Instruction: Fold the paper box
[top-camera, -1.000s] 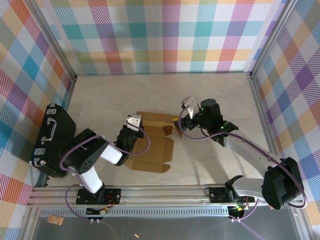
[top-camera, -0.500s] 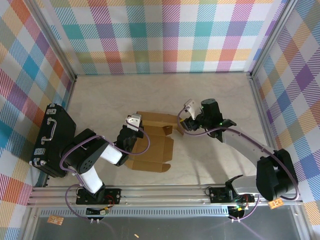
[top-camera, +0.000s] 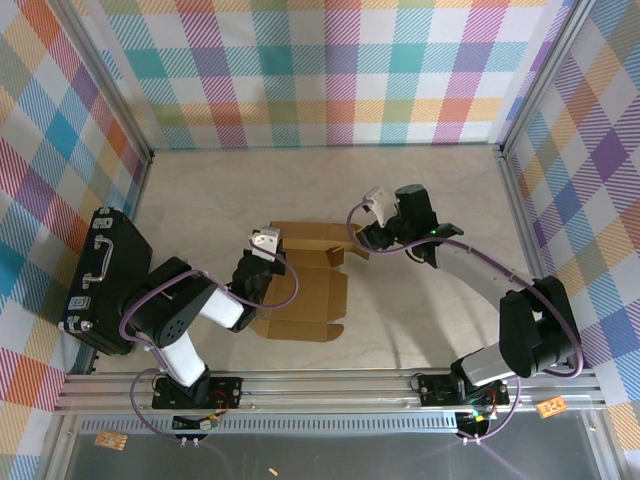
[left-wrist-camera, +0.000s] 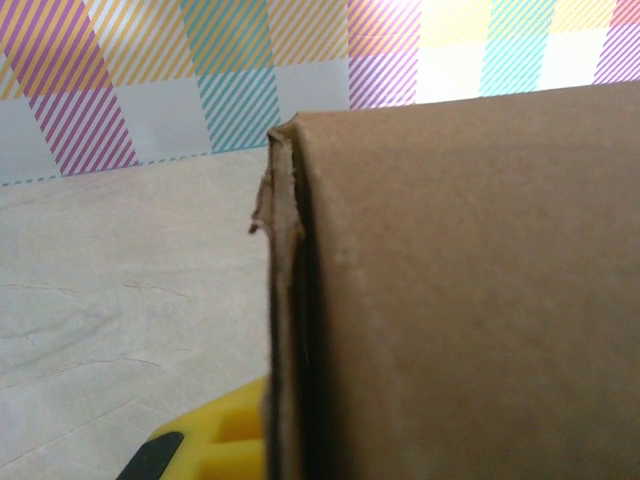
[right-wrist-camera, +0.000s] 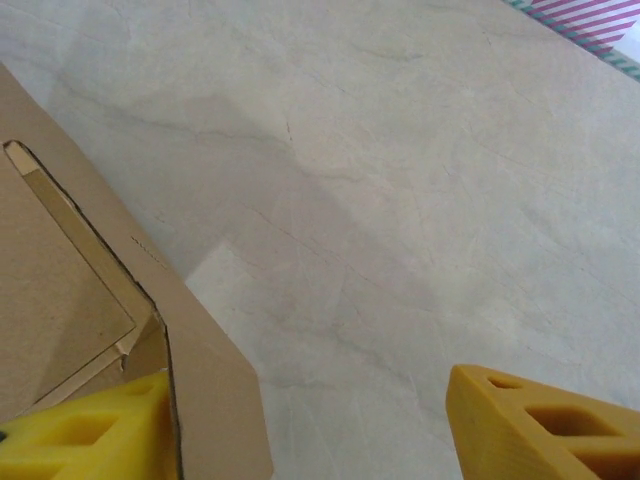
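Note:
The paper box (top-camera: 305, 300) is a brown cardboard sheet lying mid-table, part folded, with walls raised along its back and left. My left gripper (top-camera: 262, 258) is shut on the raised left wall. In the left wrist view that wall (left-wrist-camera: 470, 300) stands close up, with one yellow finger (left-wrist-camera: 210, 440) beside its edge. My right gripper (top-camera: 360, 238) is open at the box's back right corner. In the right wrist view a cardboard flap (right-wrist-camera: 215, 400) lies just inside the left finger (right-wrist-camera: 90, 430). Bare table separates it from the right finger (right-wrist-camera: 550, 420).
A black hard case with a handle (top-camera: 105, 285) lies at the left edge of the table, near the left arm's base. Plaid walls (top-camera: 320, 70) close the table on three sides. The aluminium rail (top-camera: 330, 385) carrying the arm bases runs along the near edge.
My right gripper has moved down and slightly back, by the box's back right corner, and its jaws have narrowed a little. The left gripper and the box have stayed put.

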